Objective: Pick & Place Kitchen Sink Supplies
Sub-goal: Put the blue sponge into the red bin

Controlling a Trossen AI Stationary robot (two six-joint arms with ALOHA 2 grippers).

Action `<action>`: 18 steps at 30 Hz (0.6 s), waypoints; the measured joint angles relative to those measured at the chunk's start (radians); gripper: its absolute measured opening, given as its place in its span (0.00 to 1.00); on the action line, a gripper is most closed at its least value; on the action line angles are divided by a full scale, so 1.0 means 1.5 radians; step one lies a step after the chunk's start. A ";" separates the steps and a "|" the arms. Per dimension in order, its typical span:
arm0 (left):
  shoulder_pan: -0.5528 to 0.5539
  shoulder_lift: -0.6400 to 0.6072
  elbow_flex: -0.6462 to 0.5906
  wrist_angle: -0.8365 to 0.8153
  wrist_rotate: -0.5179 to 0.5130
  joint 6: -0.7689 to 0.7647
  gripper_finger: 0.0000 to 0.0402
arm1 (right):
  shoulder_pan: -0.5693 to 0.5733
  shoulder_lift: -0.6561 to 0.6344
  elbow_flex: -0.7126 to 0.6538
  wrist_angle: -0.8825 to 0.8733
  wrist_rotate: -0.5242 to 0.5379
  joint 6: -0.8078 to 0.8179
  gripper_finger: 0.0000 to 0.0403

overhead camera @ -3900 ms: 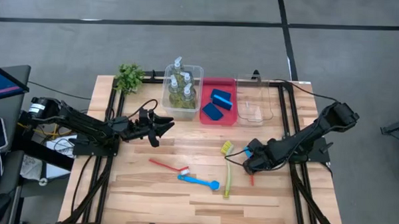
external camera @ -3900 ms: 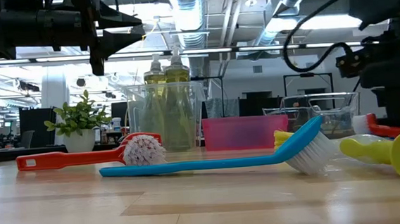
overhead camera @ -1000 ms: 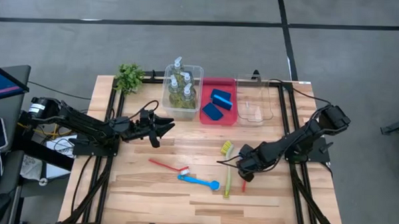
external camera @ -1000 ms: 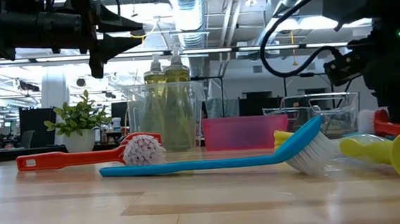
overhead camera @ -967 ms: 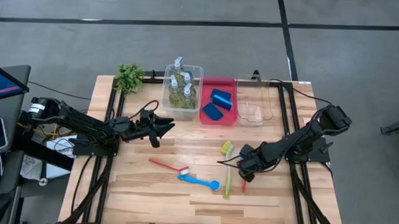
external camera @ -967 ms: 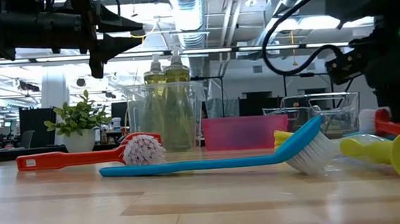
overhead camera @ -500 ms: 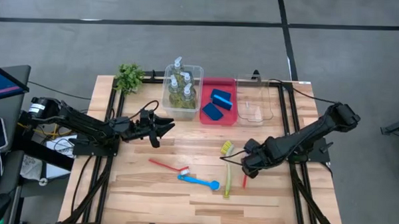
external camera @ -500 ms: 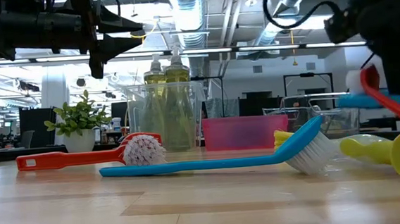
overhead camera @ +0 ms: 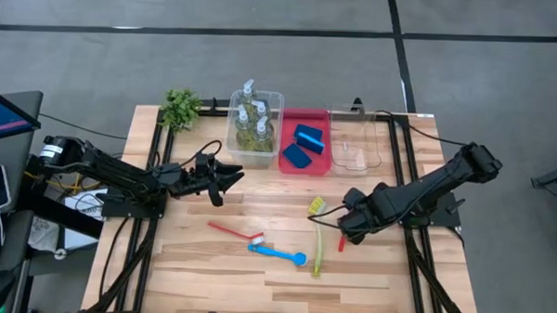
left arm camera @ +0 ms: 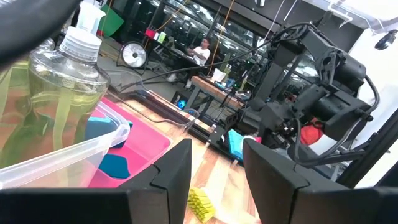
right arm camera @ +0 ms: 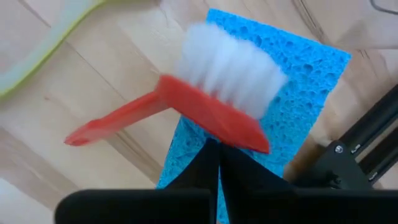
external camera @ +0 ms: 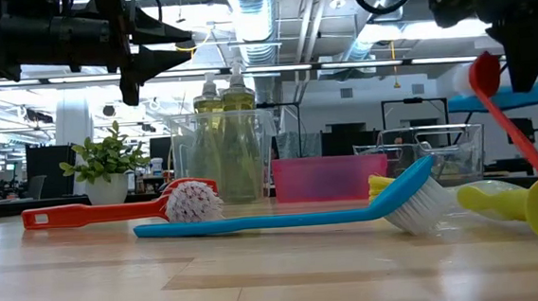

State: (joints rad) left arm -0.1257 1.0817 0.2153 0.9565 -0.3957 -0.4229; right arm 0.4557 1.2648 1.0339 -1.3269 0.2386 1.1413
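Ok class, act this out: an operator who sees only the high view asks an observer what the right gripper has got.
Operator: What is the right gripper holding?
Observer: The right gripper is shut on a red brush, and a blue sponge looks pinched with it.
Operator: Are they off the table?
Observer: Yes. The low view shows the brush hanging tilted, clear of the table.
Operator: And the left gripper?
Observer: The left gripper is open, with nothing between its fingers.

overhead, table-level, two wrists — shared table [overhead camera: 210,266]
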 joint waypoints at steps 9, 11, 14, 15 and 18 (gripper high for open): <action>0.000 0.000 0.000 -0.002 0.000 0.000 0.36 | 0.000 0.000 0.027 -0.001 0.016 -0.028 0.00; 0.000 0.000 0.000 -0.006 0.000 0.000 0.36 | 0.000 0.000 0.035 -0.001 0.019 -0.037 0.00; 0.000 0.000 0.000 -0.006 0.000 0.000 0.36 | 0.000 0.000 0.044 0.000 0.019 -0.053 0.00; 0.000 0.000 0.000 -0.006 0.000 0.000 0.36 | 0.000 0.000 0.045 0.000 0.019 -0.057 0.00; 0.000 0.000 0.000 -0.008 0.000 0.000 0.36 | 0.000 0.000 0.046 0.001 0.019 -0.065 0.00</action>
State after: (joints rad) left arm -0.1257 1.0817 0.2153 0.9449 -0.3958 -0.4229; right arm 0.4557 1.2644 1.1023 -1.3255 0.2665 1.0440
